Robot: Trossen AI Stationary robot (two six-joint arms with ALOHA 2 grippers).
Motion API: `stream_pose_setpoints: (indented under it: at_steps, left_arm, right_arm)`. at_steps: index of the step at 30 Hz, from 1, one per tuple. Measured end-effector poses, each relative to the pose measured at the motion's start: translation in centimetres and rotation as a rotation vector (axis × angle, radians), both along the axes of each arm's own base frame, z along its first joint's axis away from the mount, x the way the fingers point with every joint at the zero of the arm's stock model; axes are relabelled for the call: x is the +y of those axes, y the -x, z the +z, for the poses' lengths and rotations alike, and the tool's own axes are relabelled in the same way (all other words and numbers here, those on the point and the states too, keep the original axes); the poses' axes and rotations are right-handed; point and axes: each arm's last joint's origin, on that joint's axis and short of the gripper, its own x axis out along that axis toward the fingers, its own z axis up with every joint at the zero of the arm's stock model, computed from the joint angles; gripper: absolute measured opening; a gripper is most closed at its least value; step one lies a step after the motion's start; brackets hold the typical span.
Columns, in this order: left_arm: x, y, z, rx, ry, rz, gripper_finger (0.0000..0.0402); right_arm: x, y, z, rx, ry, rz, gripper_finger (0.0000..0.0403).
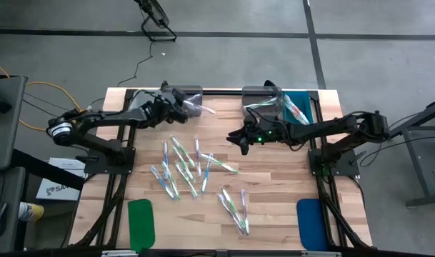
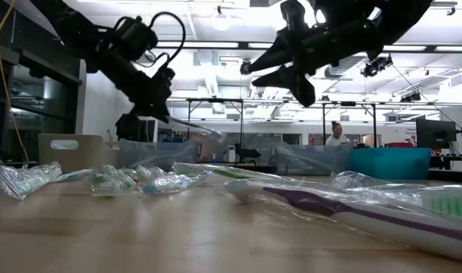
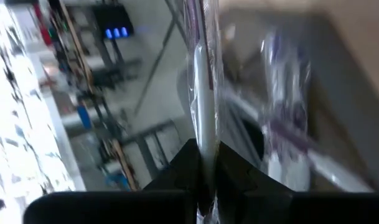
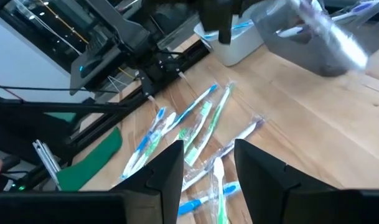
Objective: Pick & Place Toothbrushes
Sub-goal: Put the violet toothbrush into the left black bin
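Several clear-wrapped toothbrushes [image 1: 196, 168] with green, blue or purple accents lie loose on the middle of the wooden table. My left gripper [image 1: 179, 98] is at the far left, over a grey bin [image 1: 192, 91], shut on one wrapped toothbrush [image 1: 197, 108]. My right gripper [image 1: 237, 141] hangs open above the table just right of the pile, its fingers [image 4: 170, 174] apart with nothing between them. In the low view it [image 2: 249, 73] is well clear of the tabletop. My left gripper pinches the wrapped toothbrush's handle [image 3: 203, 146] between its two fingers. The toothbrush runs on along the fingers' line, out past their tips. It is lifted clear and sticks out slantwise over the grey bin [image 3: 289, 137], its free end [image 2: 204, 130] lower than the fingers.
A light bin [image 4: 239, 43] stands beside the grey one at the far left. Another grey bin [image 1: 260, 94] and a teal bin [image 1: 301, 107] stand at the far right. A green pad [image 1: 141, 221] and a blue pad [image 1: 310, 223] lie at the near edge. A person [image 2: 337, 135] stands far behind.
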Motion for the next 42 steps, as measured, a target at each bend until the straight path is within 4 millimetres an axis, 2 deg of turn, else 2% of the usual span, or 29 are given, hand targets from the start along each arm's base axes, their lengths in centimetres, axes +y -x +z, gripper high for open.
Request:
stream_pose_setpoints:
  at_steps: [9,18,27,42]
  left_arm:
    - [3.0,2.6,-0.3,-0.168,0.145,0.195,0.0019]
    - [3.9,4.7,-1.5,-0.357,0.370,0.481,0.0019]
    - [3.6,4.8,-2.0,-0.552,0.547,0.617,0.0019]
    - [3.3,4.7,-2.3,-0.661,0.695,0.654,0.0019]
  right_arm:
    - [-0.1,0.1,-0.3,0.034,0.020,-0.033,0.0134]
    - [-0.3,0.2,-0.3,0.045,0.053,-0.072,0.0134]
    - [-0.3,0.2,-0.3,0.048,0.063,-0.100,0.0134]
    - [-0.3,0.2,-0.3,0.048,0.062,-0.099,0.0134]
